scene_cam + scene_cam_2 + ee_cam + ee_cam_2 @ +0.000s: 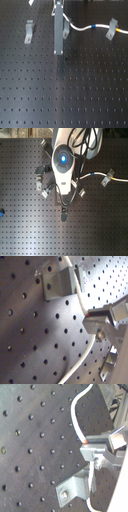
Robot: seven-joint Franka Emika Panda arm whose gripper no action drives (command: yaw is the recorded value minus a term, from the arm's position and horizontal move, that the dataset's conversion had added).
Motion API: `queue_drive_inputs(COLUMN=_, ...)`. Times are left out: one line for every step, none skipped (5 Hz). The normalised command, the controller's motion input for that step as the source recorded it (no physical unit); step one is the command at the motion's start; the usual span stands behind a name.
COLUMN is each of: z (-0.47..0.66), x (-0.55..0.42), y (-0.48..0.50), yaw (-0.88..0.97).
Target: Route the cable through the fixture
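Metal fingers (102, 445) pinch the white cable (76, 419) just above a small bracket (75, 488). Black holed table (65, 95) lies underneath

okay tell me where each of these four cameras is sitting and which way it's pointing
First exterior view: raised above the board, looking steeply down the perforated board at the cable and clips; the grey gripper hangs down.
Second exterior view: overhead, looking straight down; the arm's body with its blue light covers the centre.
First wrist view: on the gripper, close to the board; a finger sits beside the cable.
Second wrist view: on the gripper's other side, same finger and cable.
Shared: all four show the white cable.
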Motion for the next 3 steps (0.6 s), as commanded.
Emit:
queue_drive_inputs(z=0.34, x=-0.193, y=0.005, yaw=0.00)
queue_drive_inputs(z=0.46, x=-0.169, y=0.016, yaw=0.00)
queue_drive_inputs(z=0.33, x=-0.102, y=0.060, yaw=0.00)
